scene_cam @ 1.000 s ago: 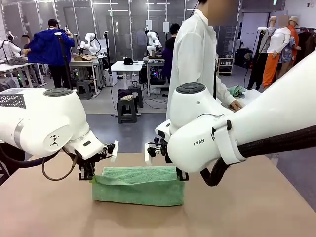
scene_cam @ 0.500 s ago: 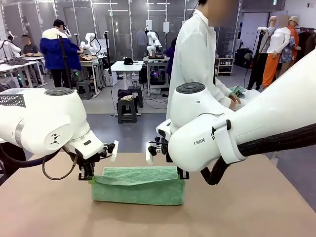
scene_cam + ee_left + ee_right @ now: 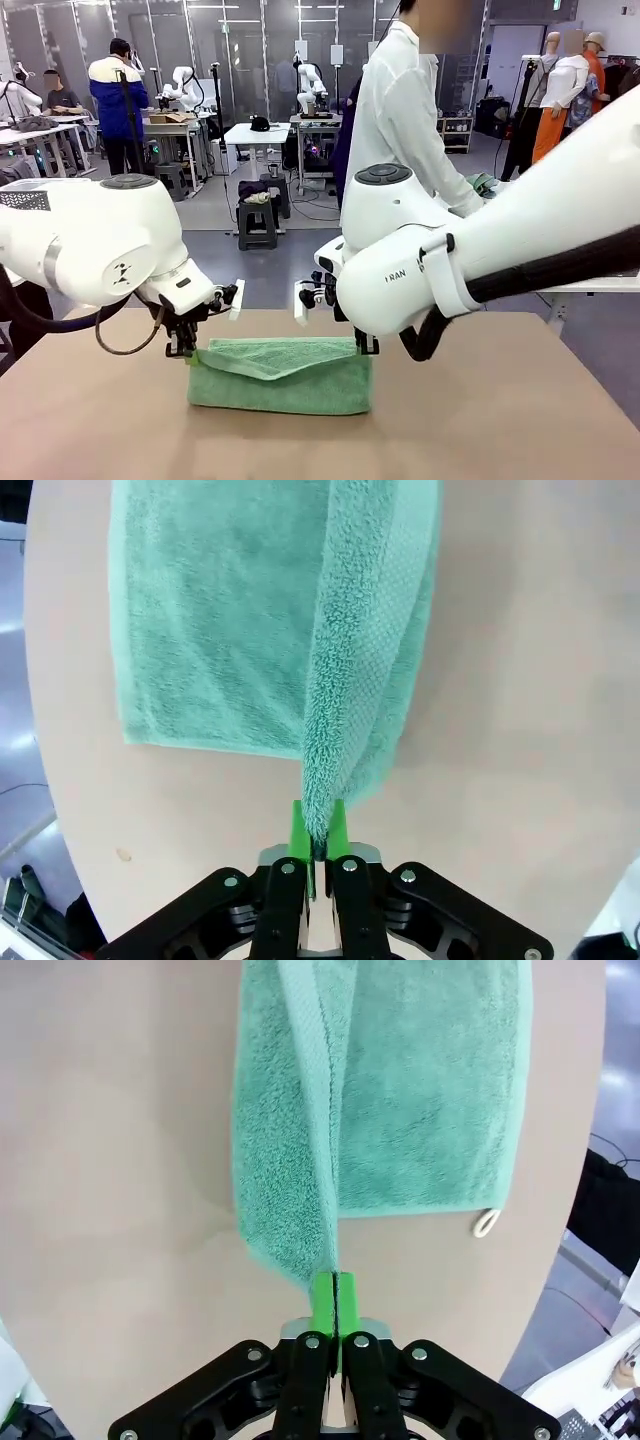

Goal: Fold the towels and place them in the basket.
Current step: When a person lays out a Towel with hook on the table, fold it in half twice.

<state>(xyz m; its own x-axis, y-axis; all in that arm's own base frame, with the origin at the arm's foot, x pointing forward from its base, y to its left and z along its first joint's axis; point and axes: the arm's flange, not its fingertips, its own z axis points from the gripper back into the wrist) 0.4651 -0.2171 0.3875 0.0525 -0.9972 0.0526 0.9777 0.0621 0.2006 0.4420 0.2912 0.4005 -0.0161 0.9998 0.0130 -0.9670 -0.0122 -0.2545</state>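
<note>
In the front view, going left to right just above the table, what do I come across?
left gripper, shut on the towel's left corner → mint green towel, its upper layer lifted → right gripper, shut on the right corner.

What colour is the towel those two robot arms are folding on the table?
The towel is plain mint green, with no pattern. It shows best in the left wrist view.

The black letters "RAN", part of a longer word, stand on the right arm's [image 3: 420,270] white casing.
</note>
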